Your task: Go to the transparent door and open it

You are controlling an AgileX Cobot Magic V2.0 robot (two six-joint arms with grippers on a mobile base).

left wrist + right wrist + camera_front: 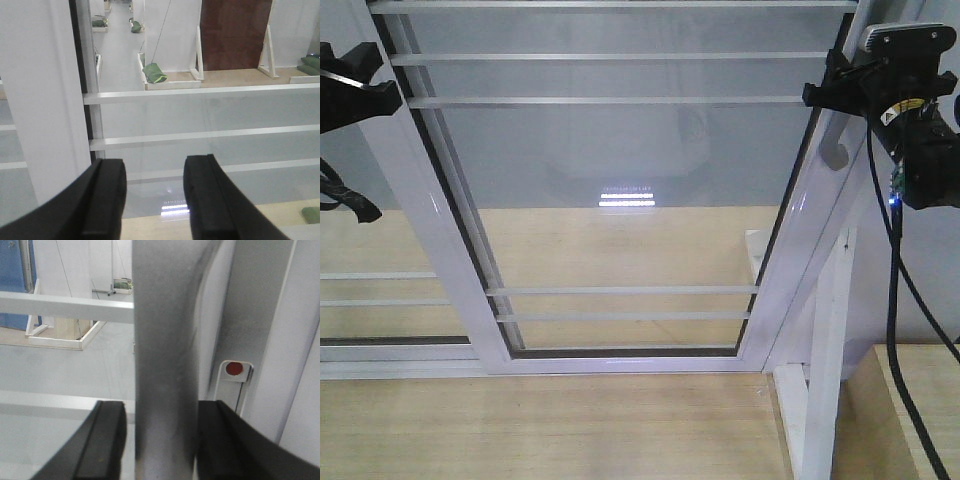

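The transparent door (620, 150), clear glass with thin white bars in a white frame, fills the front view. Its curved grey handle (835, 148) runs along its right edge. My right gripper (823, 92) is at that handle. In the right wrist view the handle (165, 365) stands between the fingers of the right gripper (160, 440), touching the right finger, with a thin gap at the left one. My left gripper (365, 88) is at the door's left frame. In the left wrist view the left gripper (155, 200) is open and faces the glass and bars (200, 135), holding nothing.
A fixed white post with a diagonal brace (825, 340) stands right of the door. Below lies a wooden floor (570, 420). A black cable (898, 330) hangs from my right arm. A latch with a red dot (234, 369) sits beside the handle. Green bags (154, 73) lie beyond the glass.
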